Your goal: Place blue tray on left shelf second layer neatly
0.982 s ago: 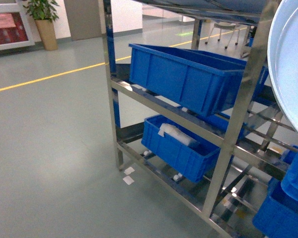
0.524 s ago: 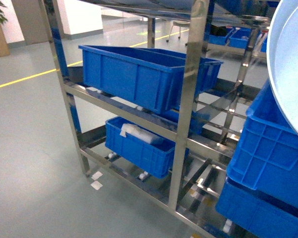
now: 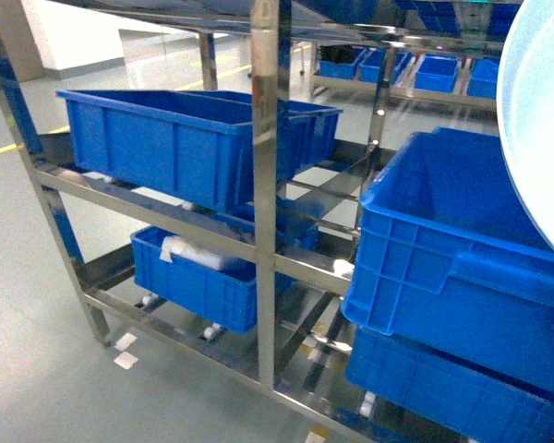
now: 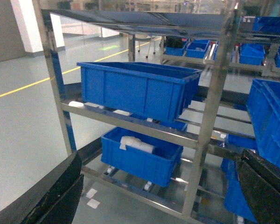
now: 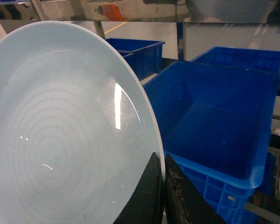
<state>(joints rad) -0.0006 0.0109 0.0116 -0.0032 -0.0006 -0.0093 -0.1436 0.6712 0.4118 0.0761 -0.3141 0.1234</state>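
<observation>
- The step in hand, as I judge it, is the carry: the pale sky-blue round plastic tray (image 5: 60,130) is held up on edge and is not yet on any shelf level.
- In the right wrist view the right pincer (image 5: 162,196) is clamped on the tray's rim at the bottom centre of the frame, one dark finger on either side of the thin edge. The tray fills the left half of that frame, its ringed inner face towards the camera.
- In the head view the same tray shows only as a pale curved slice at the right edge of the frame, upper right, in front of a bright blue ribbed crate (image 3: 462,249).
- The left pincer (image 4: 158,191) is released and empty; its two dark fingers stand wide apart in the lower corners of the left wrist frame.
- The shiny stainless-steel rack with plain uprights (image 3: 263,185) stands in the left and centre of the head view. Its second level (image 3: 166,217) carries a wide blue crate (image 3: 185,138) in the upper left, and a smaller one with a white bundle sits lower.
- The next move, I judge, calls for tipping the tray flat and finding free bars on that level; how much free space lies beside the crate I cannot tell.
</observation>
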